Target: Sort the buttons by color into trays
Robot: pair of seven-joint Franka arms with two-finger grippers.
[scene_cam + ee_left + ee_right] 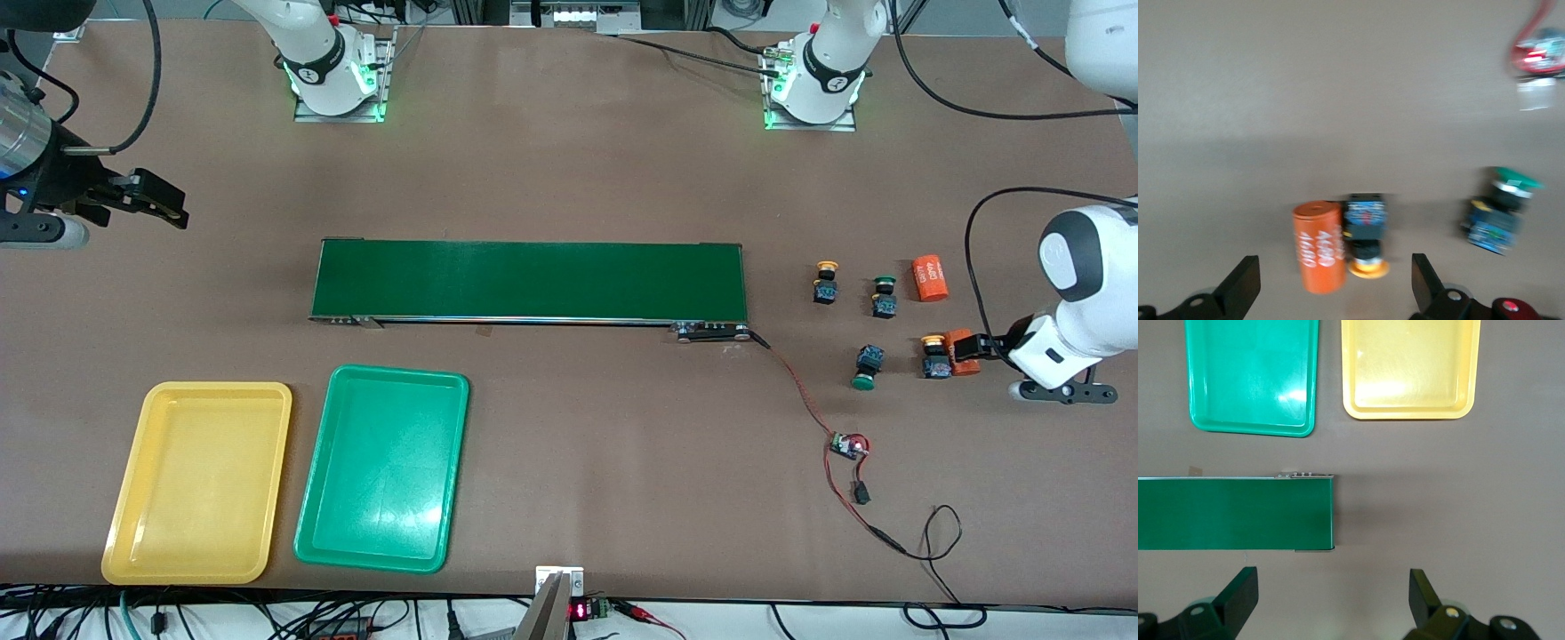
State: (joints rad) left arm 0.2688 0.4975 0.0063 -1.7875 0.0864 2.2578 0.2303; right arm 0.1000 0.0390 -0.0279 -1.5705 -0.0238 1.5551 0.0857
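Four buttons lie at the left arm's end of the table. One yellow-capped button (826, 283) and one green-capped button (884, 298) lie on their sides. Another green-capped one (868, 364) (1501, 210) lies tipped. The second yellow-capped button (933, 356) (1366, 233) touches an orange cylinder (960, 351) (1318, 247). My left gripper (976, 351) (1335, 287) is open, holding nothing, with this cylinder and button just ahead of its fingers. The yellow tray (200, 480) (1408, 367) and green tray (384, 467) (1251, 373) lie bare. My right gripper (169, 206) (1333, 593) hangs open and holds nothing.
A long dark green conveyor belt (529, 280) (1235, 513) crosses the middle of the table. A second orange cylinder (931, 277) lies beside two of the buttons. A red and black wire runs from the belt to a small circuit board (849, 444) (1538, 53).
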